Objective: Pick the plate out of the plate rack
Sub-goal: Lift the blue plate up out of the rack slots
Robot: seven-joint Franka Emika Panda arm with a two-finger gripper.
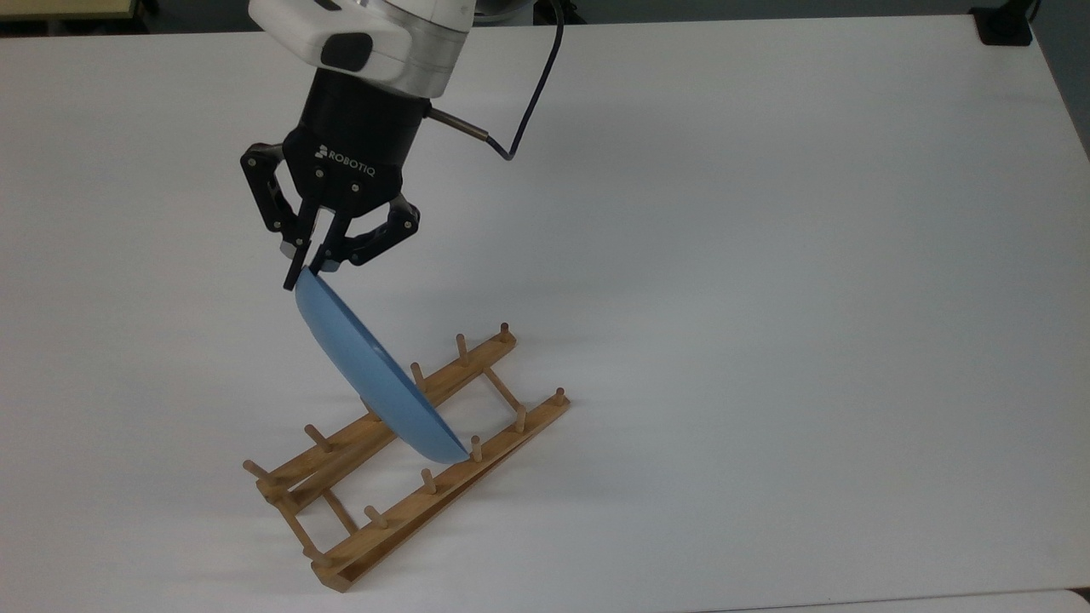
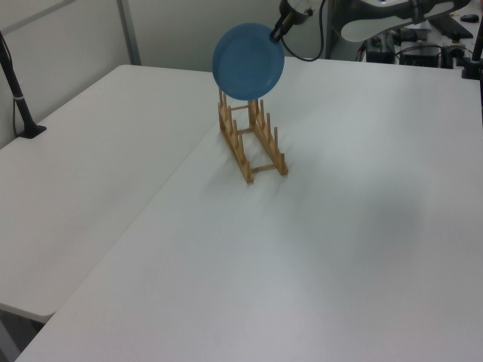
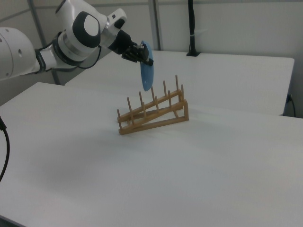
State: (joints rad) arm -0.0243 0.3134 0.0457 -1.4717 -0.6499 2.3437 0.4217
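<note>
A blue plate (image 1: 375, 375) hangs tilted on edge, my gripper (image 1: 306, 274) shut on its upper rim. It is lifted off the rails of the wooden plate rack (image 1: 502, 451), which lies on the white table. In the left view the plate (image 2: 247, 60) faces the camera above the rack (image 2: 246, 164), its lower edge about level with the peg tops, and the gripper (image 2: 278, 32) holds its upper right rim. Seen edge-on in the right view, the plate (image 3: 147, 68) hangs from the gripper (image 3: 143, 54) over the middle of the rack (image 3: 156, 123).
The white table (image 1: 766, 255) spreads wide around the rack. A second white table (image 2: 83, 173) adjoins it on the left view's left, with a black post (image 2: 19, 98) clamped there. The same black post (image 3: 191, 28) stands at the back in the right view.
</note>
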